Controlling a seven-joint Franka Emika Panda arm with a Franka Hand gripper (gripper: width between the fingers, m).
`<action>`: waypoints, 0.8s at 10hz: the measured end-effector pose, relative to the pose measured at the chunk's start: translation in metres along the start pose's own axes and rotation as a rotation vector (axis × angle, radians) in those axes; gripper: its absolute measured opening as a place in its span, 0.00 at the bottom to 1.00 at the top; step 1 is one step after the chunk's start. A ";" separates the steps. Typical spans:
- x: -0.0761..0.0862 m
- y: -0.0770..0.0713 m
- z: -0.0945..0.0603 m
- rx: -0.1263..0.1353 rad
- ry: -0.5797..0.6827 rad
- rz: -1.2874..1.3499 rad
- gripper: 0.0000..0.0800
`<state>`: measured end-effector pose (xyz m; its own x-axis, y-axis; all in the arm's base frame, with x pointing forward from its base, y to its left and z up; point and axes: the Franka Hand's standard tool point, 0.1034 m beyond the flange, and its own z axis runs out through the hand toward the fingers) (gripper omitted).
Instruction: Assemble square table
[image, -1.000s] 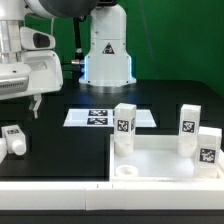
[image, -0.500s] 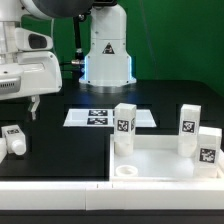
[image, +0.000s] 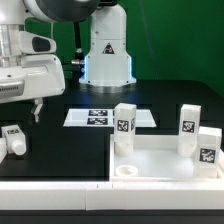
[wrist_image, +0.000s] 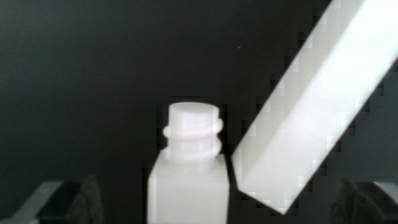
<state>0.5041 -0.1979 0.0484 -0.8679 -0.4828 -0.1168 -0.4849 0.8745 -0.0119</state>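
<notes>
The square table top (image: 160, 160), a white tray with a raised rim, lies at the exterior view's lower right. Three white tagged legs stand on it (image: 124, 128) (image: 188, 128) (image: 207, 148), and a round corner hole (image: 127, 172) shows. A fourth leg (image: 12, 140) lies loose on the black table at the exterior view's left. My gripper (image: 32, 108) hangs above and slightly right of it, open and empty. In the wrist view this leg (wrist_image: 191, 165) shows its threaded end and lies between my spread dark fingers (wrist_image: 63, 200), apart from both.
The marker board (image: 108, 117) lies flat at the middle back. A long white bar (image: 55, 185) runs along the front, and another white piece shows in the wrist view (wrist_image: 311, 110) beside the loose leg. The robot base (image: 107, 50) stands behind.
My gripper has shifted slightly down over the loose leg. Nothing else has moved.
</notes>
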 end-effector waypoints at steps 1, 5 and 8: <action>0.001 0.000 0.002 -0.001 0.003 0.027 0.81; 0.039 0.010 0.033 -0.007 0.040 0.155 0.81; 0.042 0.012 0.036 -0.010 0.049 0.155 0.79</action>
<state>0.4662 -0.2062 0.0074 -0.9366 -0.3437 -0.0679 -0.3453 0.9384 0.0128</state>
